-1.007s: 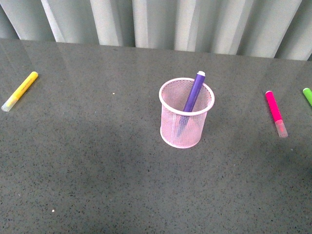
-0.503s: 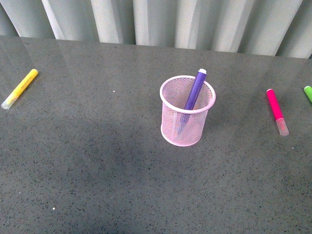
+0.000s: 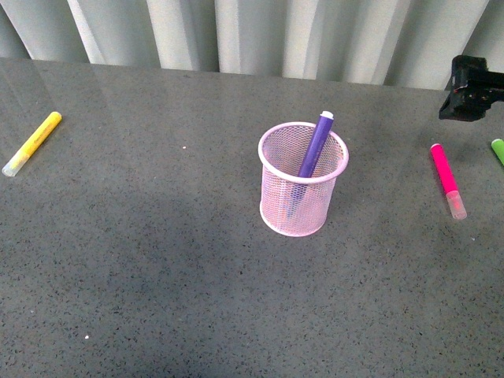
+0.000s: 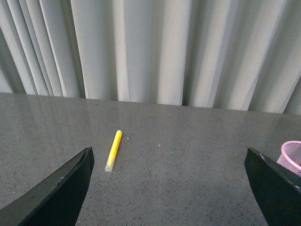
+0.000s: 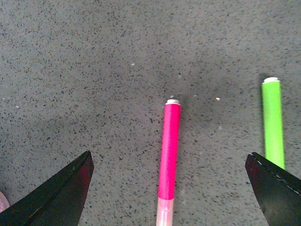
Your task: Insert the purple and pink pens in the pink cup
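The right tool (image 5: 168,155) hangs pointing down above the pink pen (image 5: 169,146) on the tabletop (image 5: 70,70), jaws wide; the left tool (image 4: 168,153) is wide too.

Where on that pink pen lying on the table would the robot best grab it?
Mid-barrel on the pink pen, straight down from above, jaws across its width: it lies flat on the table with bare surface on both sides.
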{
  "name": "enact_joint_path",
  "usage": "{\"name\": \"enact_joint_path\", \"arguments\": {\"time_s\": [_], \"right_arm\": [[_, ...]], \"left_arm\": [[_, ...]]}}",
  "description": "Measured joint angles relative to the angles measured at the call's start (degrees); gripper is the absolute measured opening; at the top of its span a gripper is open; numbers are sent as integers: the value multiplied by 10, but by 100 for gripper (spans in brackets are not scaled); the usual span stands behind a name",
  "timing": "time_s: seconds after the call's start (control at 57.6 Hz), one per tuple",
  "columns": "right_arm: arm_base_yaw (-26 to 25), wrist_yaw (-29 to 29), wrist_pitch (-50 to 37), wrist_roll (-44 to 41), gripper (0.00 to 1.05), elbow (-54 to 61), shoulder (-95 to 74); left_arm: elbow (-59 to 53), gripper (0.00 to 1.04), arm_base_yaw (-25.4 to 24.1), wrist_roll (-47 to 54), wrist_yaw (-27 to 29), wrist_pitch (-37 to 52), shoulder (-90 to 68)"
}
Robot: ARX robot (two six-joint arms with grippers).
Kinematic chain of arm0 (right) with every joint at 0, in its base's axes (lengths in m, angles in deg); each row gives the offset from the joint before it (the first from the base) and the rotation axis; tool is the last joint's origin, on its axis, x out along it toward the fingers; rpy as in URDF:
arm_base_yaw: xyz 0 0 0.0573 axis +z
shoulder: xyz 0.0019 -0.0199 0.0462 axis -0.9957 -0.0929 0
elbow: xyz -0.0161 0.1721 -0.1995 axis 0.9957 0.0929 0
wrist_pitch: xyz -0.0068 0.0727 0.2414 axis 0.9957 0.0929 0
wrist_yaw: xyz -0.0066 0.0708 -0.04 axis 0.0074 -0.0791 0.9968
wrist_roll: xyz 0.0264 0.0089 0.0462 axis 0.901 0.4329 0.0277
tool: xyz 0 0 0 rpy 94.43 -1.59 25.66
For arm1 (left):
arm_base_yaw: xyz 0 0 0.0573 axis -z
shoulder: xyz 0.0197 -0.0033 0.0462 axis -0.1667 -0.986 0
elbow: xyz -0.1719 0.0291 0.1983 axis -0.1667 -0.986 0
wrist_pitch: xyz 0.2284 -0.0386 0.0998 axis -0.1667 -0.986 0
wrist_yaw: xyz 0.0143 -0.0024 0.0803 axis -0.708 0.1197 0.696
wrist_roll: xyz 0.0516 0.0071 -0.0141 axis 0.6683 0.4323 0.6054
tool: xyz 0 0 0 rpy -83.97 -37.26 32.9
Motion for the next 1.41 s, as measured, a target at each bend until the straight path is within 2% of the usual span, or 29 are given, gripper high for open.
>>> {"name": "enact_joint_path", "arguments": {"time_s": [0.312,0.99,1.285,1.406], "right_arm": [[-6,9,1,18,98,-12,-45],[-23,-13,0,18,98,-46,-109],[-17,-16,36,-25,98,-90,-148],[-8,12,56,-40,98,-118,-164]], "left_arm": [[0,98,0,0,0,0,0],[0,98,0,0,0,0,0],[0,98,0,0,0,0,0],[0,98,0,0,0,0,0]]}}
